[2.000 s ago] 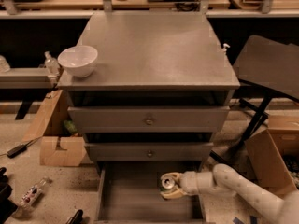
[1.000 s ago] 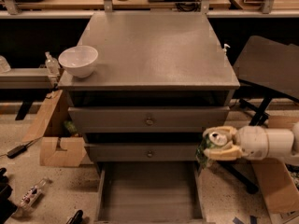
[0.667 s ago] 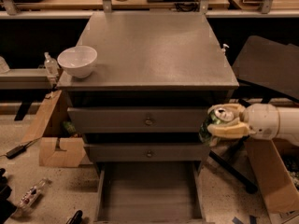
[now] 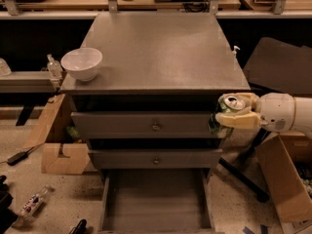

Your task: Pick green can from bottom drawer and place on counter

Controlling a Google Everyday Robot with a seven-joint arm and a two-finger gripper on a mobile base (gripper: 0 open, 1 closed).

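Beside the grey cabinet (image 4: 122, 126), off its right front corner, the green can (image 4: 225, 115) sits roughly upright, pinched tight in the gripper (image 4: 234, 111) just under the edge of the counter (image 4: 161, 52), which lies up and leftward, the bottom drawer (image 4: 156, 199) open well below.

Cream-fingered gripper (image 4: 223, 110) beside cabinet's (image 4: 122, 126) right edge; rounded white wrist (image 4: 278, 112)
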